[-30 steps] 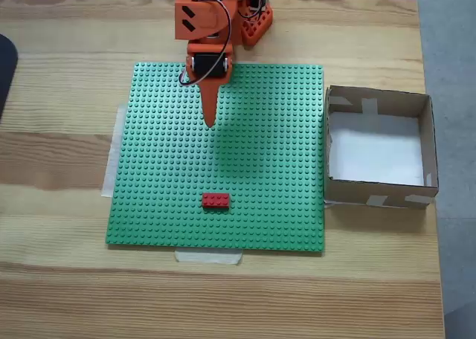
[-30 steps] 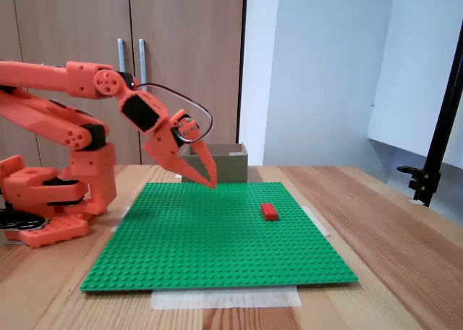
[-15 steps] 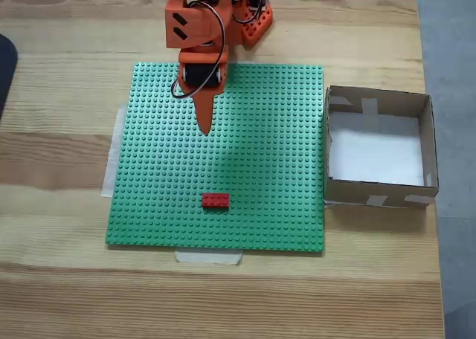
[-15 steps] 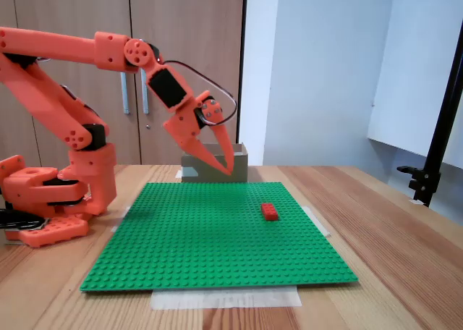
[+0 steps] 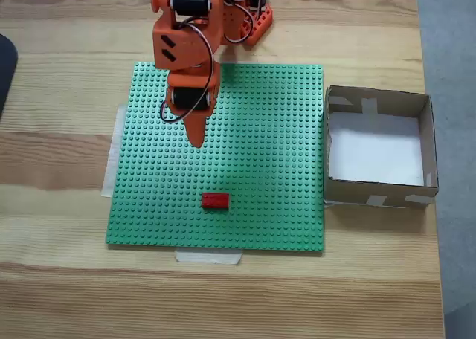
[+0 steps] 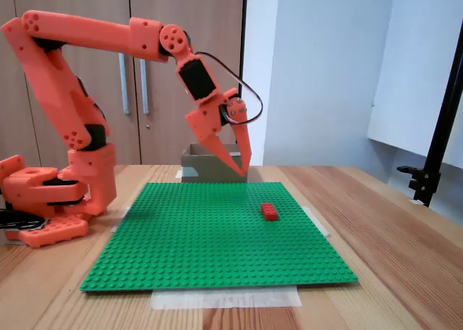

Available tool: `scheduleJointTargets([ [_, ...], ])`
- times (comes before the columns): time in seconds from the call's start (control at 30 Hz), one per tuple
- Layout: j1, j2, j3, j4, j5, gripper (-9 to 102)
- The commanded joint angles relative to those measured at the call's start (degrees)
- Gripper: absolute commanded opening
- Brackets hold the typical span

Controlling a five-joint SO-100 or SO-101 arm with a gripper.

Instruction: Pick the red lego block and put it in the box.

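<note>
The end effector (image 5: 197,140) hung pressed together, empty, above the baseplate (image 5: 282,205) — red lego block (image 5: 216,201) at its 6 o'clock, unclaimed, the box (image 5: 428,142) waiting at 3 o'clock.

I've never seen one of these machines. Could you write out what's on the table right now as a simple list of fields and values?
arm: orange, raised and reaching out over the green baseplate
gripper: pointing down, above the plate, holding nothing; jaws look shut
red lego block: lying flat on the plate, near its front edge in the top-down fixed view, apart from the gripper
box: open cardboard, white bottom, on the table just off the plate's right edge in that view; nothing inside
table: pale wood
</note>
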Motion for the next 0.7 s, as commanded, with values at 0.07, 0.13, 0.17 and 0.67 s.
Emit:
scheduleJointTargets([
  [0.07,0.5,-3.6,-7.1,1.0,-0.9,-1],
  [0.13,0.4,-5.6,-9.5,1.8,-0.9,-1],
  [0.17,0.3,-6.7,-10.8,2.5,-0.7,-1],
  [0.67,-0.4,-21.9,-26.5,9.4,-0.8,-1],
])
